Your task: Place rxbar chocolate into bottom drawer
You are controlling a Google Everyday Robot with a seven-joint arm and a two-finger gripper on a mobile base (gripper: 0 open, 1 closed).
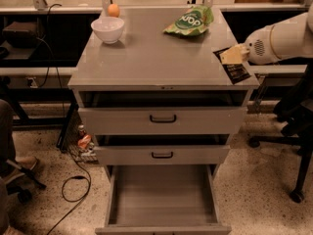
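The rxbar chocolate point(236, 71) is a flat black bar at the right edge of the cabinet top. My gripper point(233, 56) comes in from the right on a white arm and is shut on the bar's upper end, low over the top. The bar's lower end reaches the top's right edge. The bottom drawer point(162, 199) is pulled out wide at the foot of the cabinet, and its grey floor holds nothing. It lies below and left of the gripper.
A green snack bag point(190, 21) lies at the back right of the top. A white bowl point(107, 29) and an orange point(113, 10) sit at the back left. The two upper drawers point(163, 119) are slightly open. Chair bases stand on both sides and a cable lies on the floor.
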